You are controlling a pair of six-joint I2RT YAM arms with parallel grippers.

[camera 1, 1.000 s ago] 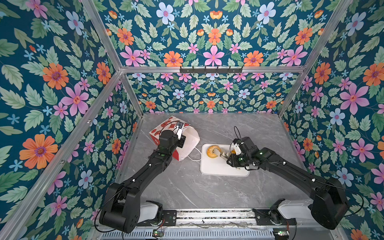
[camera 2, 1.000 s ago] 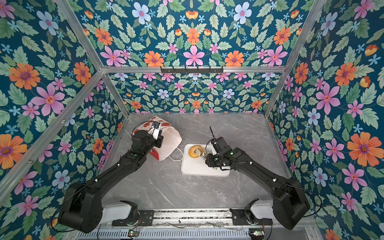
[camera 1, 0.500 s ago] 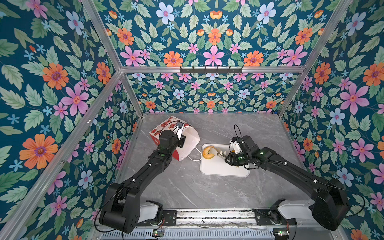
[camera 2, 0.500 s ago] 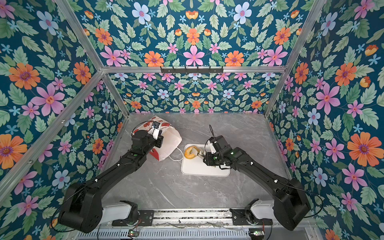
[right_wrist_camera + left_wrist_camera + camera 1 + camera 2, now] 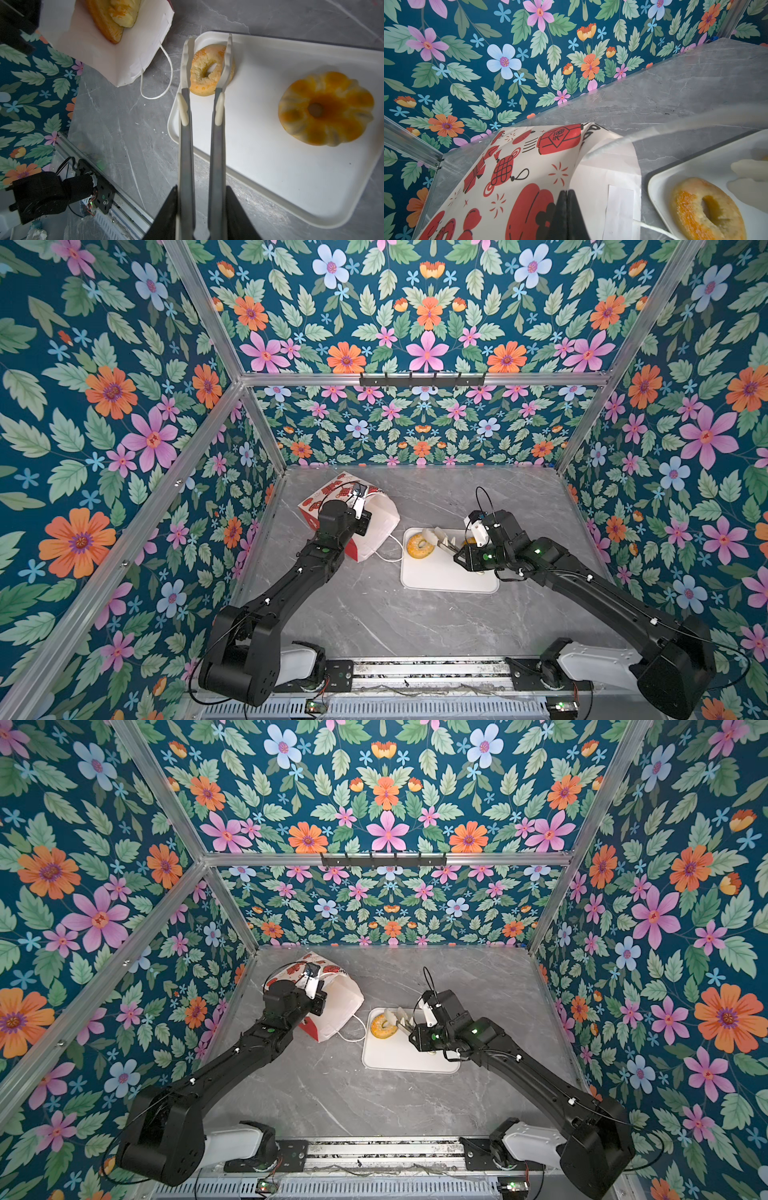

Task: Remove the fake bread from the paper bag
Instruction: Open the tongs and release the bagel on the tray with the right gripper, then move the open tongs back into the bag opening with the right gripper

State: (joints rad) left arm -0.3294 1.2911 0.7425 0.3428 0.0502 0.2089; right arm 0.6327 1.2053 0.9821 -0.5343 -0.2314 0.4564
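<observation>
At rear left of the grey marble tabletop (image 5: pixel 374 614): a paper bag (image 5: pixel 376 526) on its side, red prints outside, white inside, mouth toward the white tray (image 5: pixel 440 576). Pinched at the upper lip by the left gripper (image 5: pixel 565 194), fingers pressed flat together, seemingly with the paper between them, though hard to confirm from the left wrist view.

Inside the bag, seen from the right wrist: a long golden-brown pastry (image 5: pixel 110 22) and a paler one against it, only partly in frame. Trailing from the mouth onto the marble: a white cord handle (image 5: pixel 153 97), just beside the tray's corner.

Clenched in the right gripper (image 5: pixel 201 189): a pair of metal tongs (image 5: pixel 186 145) with pale tips. Tips astride a ring doughnut (image 5: pixel 200 83), flat on the tray near the corner closest to the bag; one tip outside the ring, one over its far side.

Further along the tray, well apart from the doughnut: a fluted round bun (image 5: pixel 326 108), orange-yellow, dimple up, mostly hidden behind the right gripper in both top views.
</observation>
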